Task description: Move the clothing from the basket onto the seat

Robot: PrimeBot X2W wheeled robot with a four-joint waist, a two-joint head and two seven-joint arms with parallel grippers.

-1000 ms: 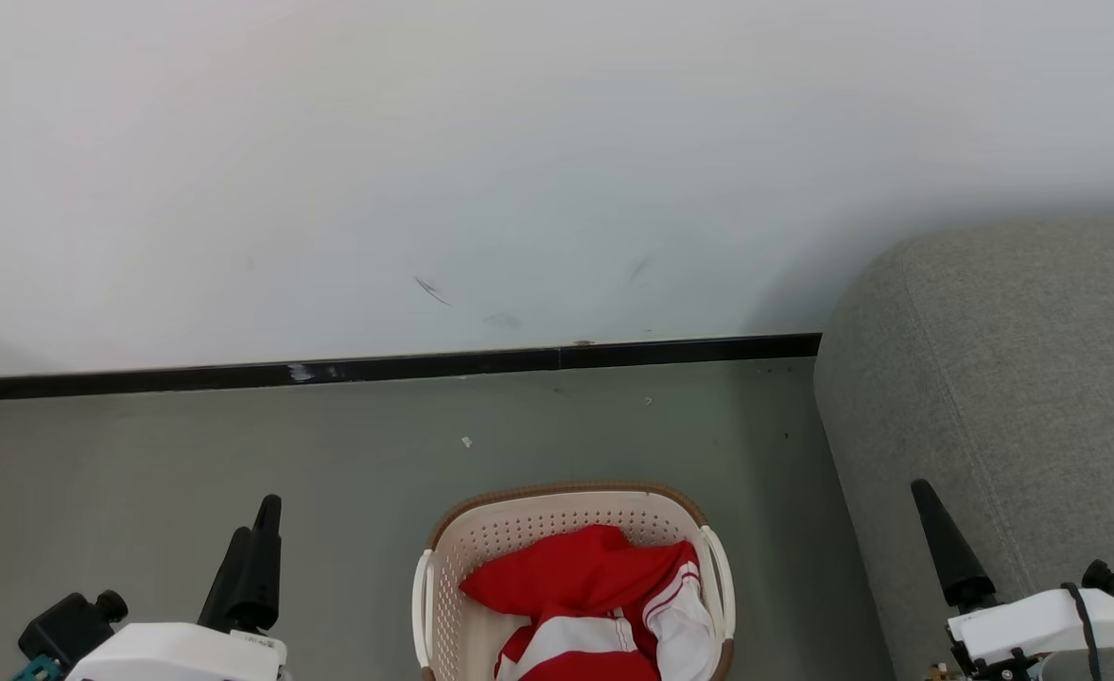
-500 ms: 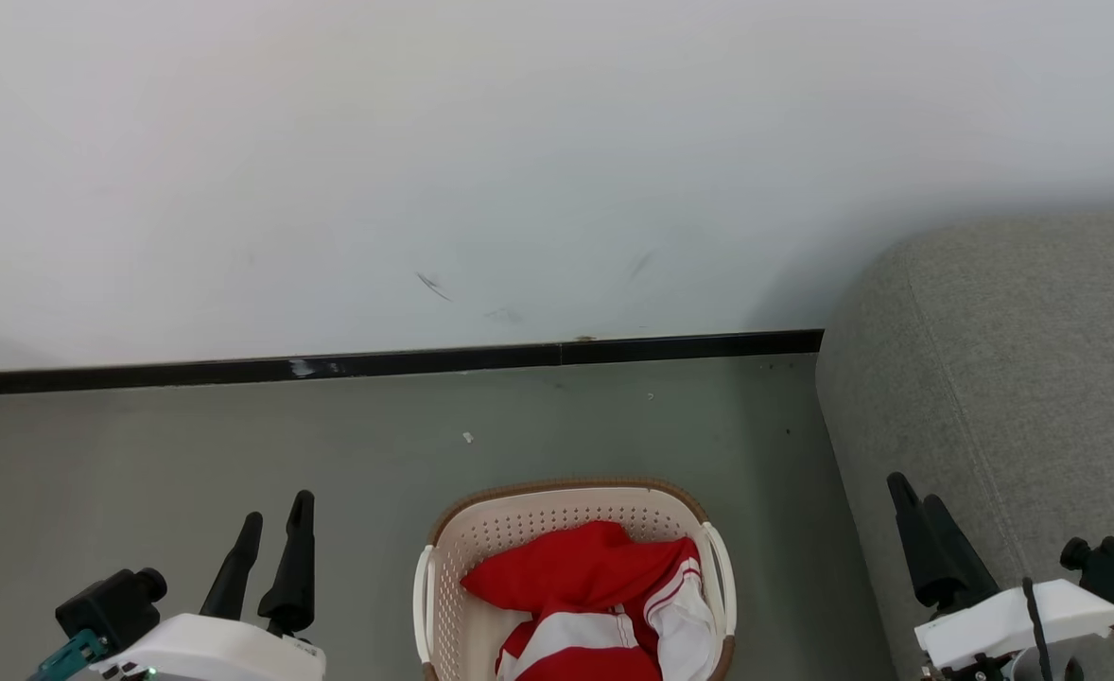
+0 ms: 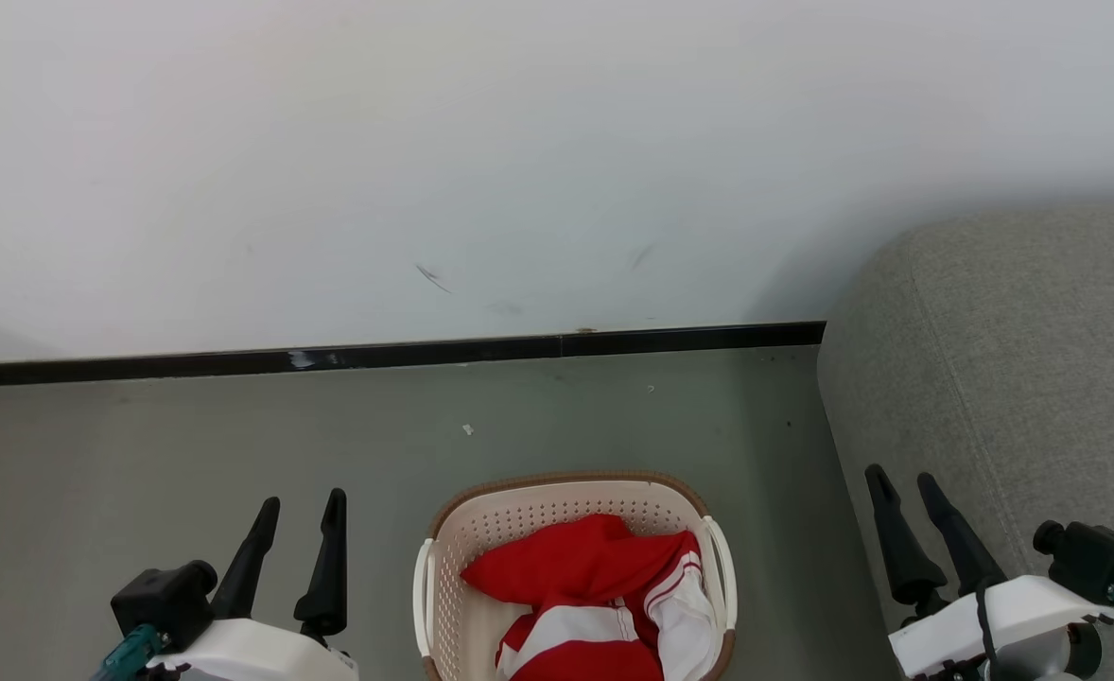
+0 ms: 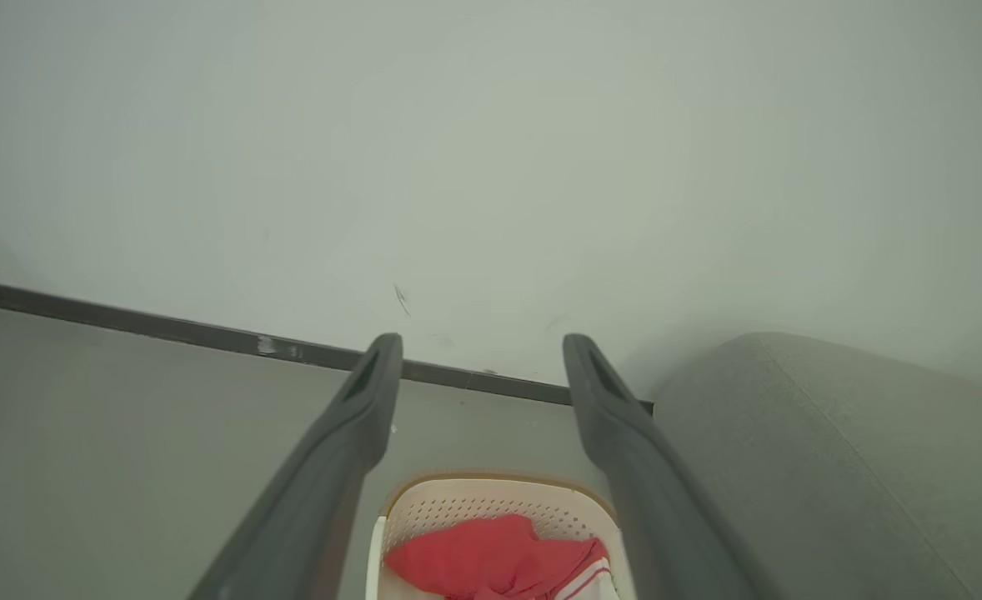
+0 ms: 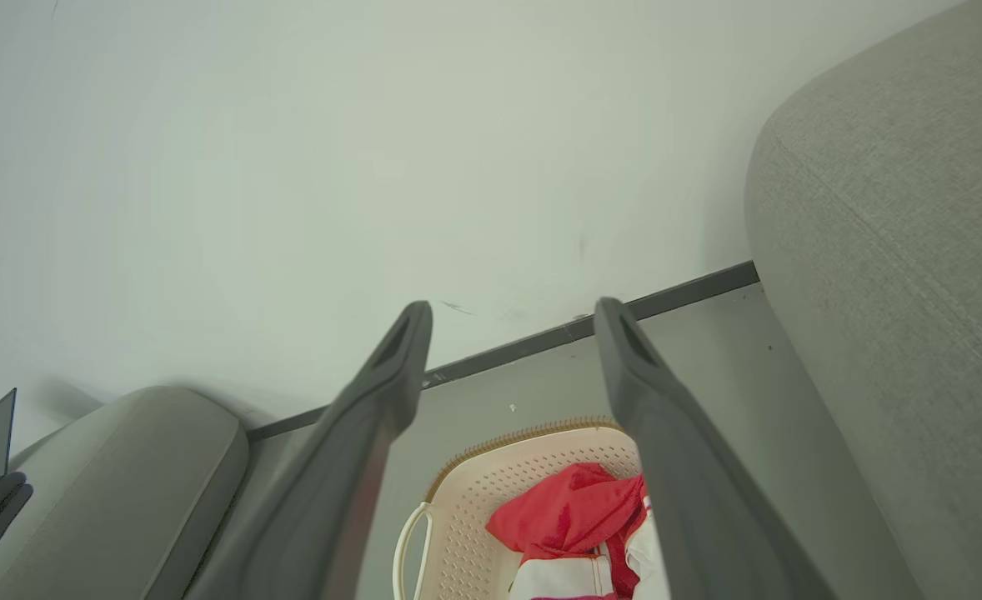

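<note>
Two end effectors sit low at the near edge of the head view, both empty, each with its fingers spread apart. The left end effector point(image 3: 304, 498) is over bare floor point(image 3: 235, 445), left of the basket point(image 3: 557, 506). The right end effector point(image 3: 899, 475) is in front of the near left edge of the seat point(image 3: 1020, 359).

The basket, cream plastic with a brown rim, stands on the floor between them, just left of the seat. The clothing point(image 3: 576, 567) lies heaped inside it, red on top, with white panels and striped trim toward the near side. No garment lies on the visible part of the large grey-green seat.

The fabric looks soft, light and limp. It would likely sag and trail when lifted, and pieces may be tangled together. The raised red fold at the middle of the heap seems the best place to pinch, clear of the perforated wall.

The floor is smooth grey-green with a few specks. A black skirting strip point(image 3: 425, 355) runs along its far side, under a plain white wall point(image 3: 519, 142) with faint scuffs.
</note>
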